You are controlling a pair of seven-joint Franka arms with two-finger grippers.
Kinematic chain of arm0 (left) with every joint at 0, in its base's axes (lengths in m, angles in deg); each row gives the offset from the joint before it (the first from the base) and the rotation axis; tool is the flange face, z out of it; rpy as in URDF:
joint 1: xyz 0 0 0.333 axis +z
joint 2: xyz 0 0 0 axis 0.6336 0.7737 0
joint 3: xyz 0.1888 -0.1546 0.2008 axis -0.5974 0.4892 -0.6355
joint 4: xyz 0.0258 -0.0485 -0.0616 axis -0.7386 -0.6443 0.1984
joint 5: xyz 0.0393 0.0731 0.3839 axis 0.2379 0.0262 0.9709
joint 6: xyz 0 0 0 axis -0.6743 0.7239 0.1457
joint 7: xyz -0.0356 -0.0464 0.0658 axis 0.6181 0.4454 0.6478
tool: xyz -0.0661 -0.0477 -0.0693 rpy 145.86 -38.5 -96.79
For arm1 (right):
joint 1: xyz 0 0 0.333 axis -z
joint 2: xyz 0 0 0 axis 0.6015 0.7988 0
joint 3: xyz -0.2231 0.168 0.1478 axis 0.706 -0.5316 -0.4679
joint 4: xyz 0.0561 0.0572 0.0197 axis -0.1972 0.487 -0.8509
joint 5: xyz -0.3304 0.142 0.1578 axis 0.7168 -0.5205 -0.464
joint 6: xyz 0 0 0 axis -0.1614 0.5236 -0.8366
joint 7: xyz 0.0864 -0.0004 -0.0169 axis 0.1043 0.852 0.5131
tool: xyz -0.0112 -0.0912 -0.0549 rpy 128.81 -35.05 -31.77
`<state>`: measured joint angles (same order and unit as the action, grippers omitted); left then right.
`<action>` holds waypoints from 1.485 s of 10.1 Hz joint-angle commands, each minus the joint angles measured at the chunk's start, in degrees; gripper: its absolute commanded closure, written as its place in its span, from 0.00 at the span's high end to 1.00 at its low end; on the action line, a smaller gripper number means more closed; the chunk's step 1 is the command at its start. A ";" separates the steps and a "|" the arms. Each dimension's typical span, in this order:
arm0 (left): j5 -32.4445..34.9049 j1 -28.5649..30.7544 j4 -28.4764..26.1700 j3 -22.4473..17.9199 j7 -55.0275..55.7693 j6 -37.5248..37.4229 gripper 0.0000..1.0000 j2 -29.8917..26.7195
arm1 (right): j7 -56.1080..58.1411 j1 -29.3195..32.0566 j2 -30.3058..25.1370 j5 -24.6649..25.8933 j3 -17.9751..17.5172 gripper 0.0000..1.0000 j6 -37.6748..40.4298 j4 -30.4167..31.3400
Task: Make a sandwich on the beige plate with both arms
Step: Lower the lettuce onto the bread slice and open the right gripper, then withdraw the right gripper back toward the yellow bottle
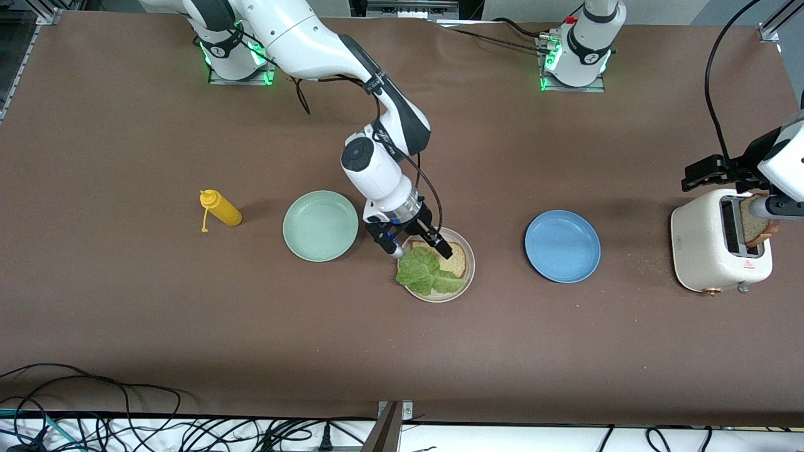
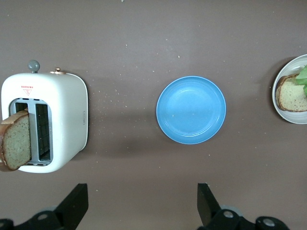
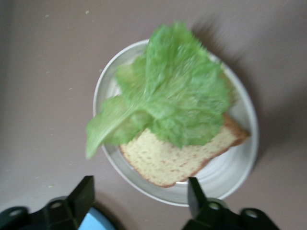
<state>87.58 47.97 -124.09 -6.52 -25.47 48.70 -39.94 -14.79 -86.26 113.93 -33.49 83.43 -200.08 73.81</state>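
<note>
Right gripper (image 1: 419,247) (image 3: 139,201), low over the beige plate (image 1: 440,296) (image 3: 244,158), pointing down; fingers (image 3: 84,196) spread wide, nothing held between them.

Seen across the table from the right arm's end to the left arm's end:

- Yellow squeeze bottle (image 1: 221,210), lying on its side, well apart from the right gripper toward the right arm's end of the table.
- Mint-green plate (image 1: 320,225), bare, just beside the right gripper on the same side, close to the beige plate but not touching it.
- Directly beneath the right gripper: beige plate bearing one bread slice (image 1: 455,258) (image 3: 177,155), flat, crust showing at its edges. Lettuce leaf (image 1: 427,271) (image 3: 168,100) spread on top of that slice, covering much of it, with one lobe reaching out over the plate's rim. No top slice on the leaf yet.
- Blue plate (image 1: 562,246) (image 2: 191,109), bare, between the two grippers, well apart from the beige plate.
- White toaster (image 1: 716,251) (image 2: 62,120) at the left arm's end of the table, with a second bread slice (image 1: 759,225) (image 2: 17,139) standing in a slot and leaning out of it.
- Left gripper (image 2: 140,206), up in the air by the toaster, fingers (image 2: 74,201) wide apart and empty, clear of the slice in the slot.
</note>
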 commanded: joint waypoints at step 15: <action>0.88 0.40 0.37 0.33 -0.02 0.37 1.00 -0.23 | 98.64 0.32 -28.69 14.01 45.87 1.00 58.24 22.87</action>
<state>87.58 48.15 -123.94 -6.48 -25.47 48.96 -39.92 75.65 -84.73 91.96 -19.59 126.18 -139.74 87.99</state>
